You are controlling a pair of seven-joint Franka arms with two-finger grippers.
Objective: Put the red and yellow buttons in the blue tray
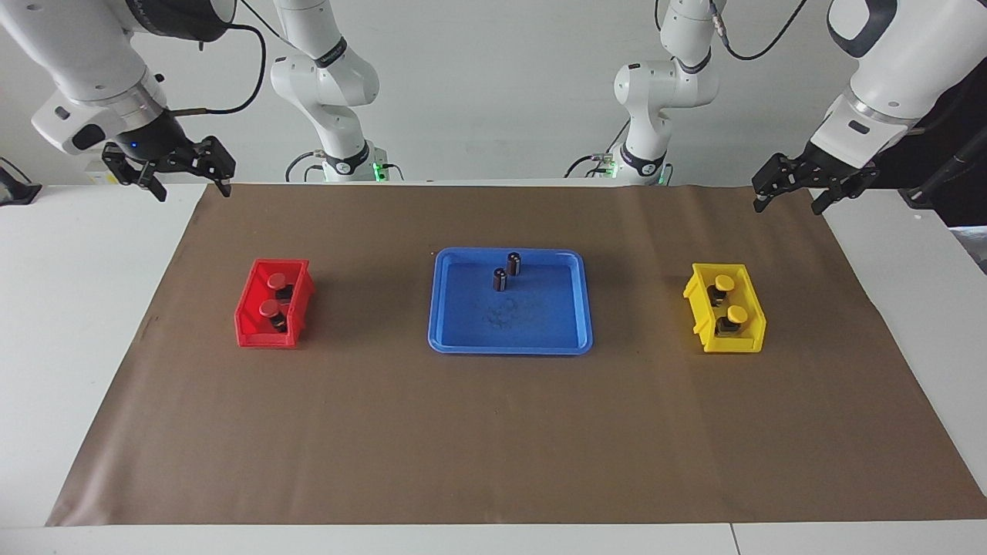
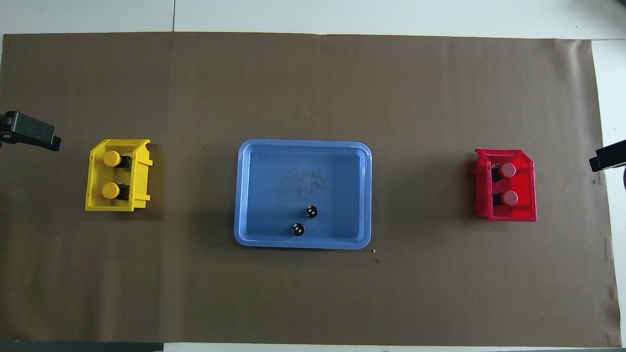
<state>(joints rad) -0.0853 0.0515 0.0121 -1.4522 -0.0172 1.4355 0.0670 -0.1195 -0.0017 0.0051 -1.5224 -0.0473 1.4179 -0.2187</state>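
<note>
Brown paper mat (image 1: pixel 493 432) covers most of the white table (image 1: pixel 69 347). Blue tray (image 1: pixel 463 339) sits mid-mat, flat, between the two bins and well apart from each. Taking the tray as dial centre in the overhead view: yellow bin at 9 o'clock, red bin at 3 o'clock.

Red bin (image 1: pixel 250 324) at the right arm's end of the table. Two red buttons inside, upright, caps up: one (image 1: pixel 277 282) nearer the robots, the other (image 1: pixel 270 309) just beside it, farther from them.

Yellow bin (image 1: pixel 698 297) at the left arm's end. Two yellow buttons inside, same layout: one (image 1: pixel 723 284) nearer the robots, one (image 1: pixel 737 314) farther.

No button is in the tray.

Two small dark cylinders with silvery tops stand upright in the tray, near its robot-side rim, about 6 o'clock of tray centre in the overhead view: one (image 1: pixel 513 264) close to the rim, one (image 1: pixel 500 279) just beside it, not touching.

Right gripper (image 1: pixel 189 181) hangs over the mat at its own end, about midway between front and back, fingers spread, holding nothing. Left gripper (image 1: pixel 790 193) hangs over the matching spot at its end, fingers spread, empty. Both well apart from bins and tray.
</note>
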